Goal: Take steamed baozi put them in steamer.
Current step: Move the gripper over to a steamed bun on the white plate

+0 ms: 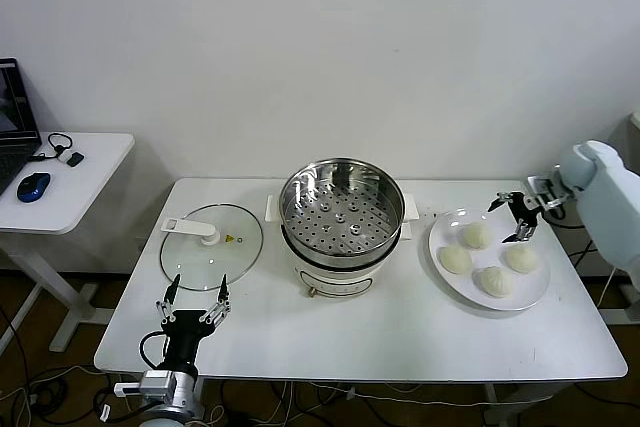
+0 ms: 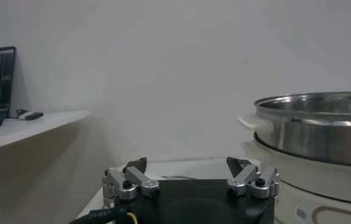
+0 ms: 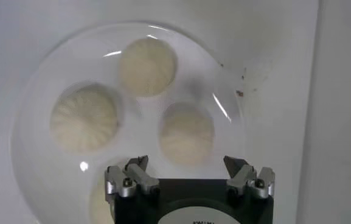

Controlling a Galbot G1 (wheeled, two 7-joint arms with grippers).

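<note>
- White table (image 1: 400, 337) is seen carrying the steamer (image 1: 341, 212).
- Right of the steamer, four steamed baozi (image 1: 477, 235) are kept on a plate (image 1: 440, 237).
- Right gripper (image 1: 520, 217) is held wide above them, empty.
- Left gripper (image 1: 197, 297) is parked wide, near the steamer's left front.

Baozi (image 1: 476, 235) on plate (image 1: 440, 237), right of steamer (image 1: 341, 215)

Steamer (image 1: 341, 209) sits mid-worktop (image 1: 400, 332), perforated tray bare. Glass lid (image 1: 211, 239) lies flat beside it, toward the left edge. White plate (image 1: 445, 232) near the right edge holds four baozi (image 1: 477, 235). Right tool (image 1: 520, 216) hangs above the plate's far side, jaws spread. Left tool (image 1: 194, 301) over the near-left corner, jaws apart.
</note>
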